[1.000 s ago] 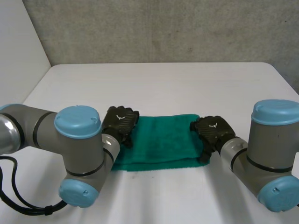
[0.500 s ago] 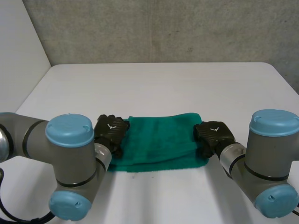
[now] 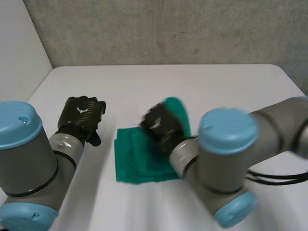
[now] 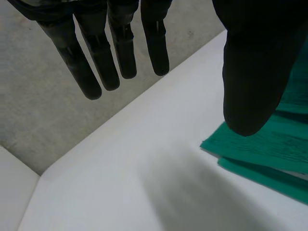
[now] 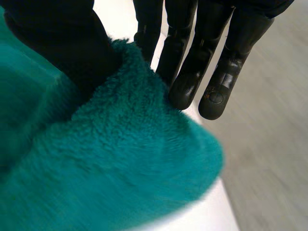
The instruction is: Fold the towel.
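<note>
head view shows you the green towel [image 3: 137, 161] folded on the white table [image 3: 202, 86], one end raised above it in the right hand [image 3: 161, 126]; right wrist view has its thumb and fingers [image 5: 192, 72] pinching that plush edge; you see the left hand [image 3: 82, 115] hanging beside the towel, apart from it, fingers straight and spread, holding nothing.

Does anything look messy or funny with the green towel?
Only the towel: one end is raised off the table, pinched in the right hand, so it lies bunched rather than flat. At the end near the open left hand, its layers sit staggered, not lined up. Nothing looks spilled or torn.
</note>
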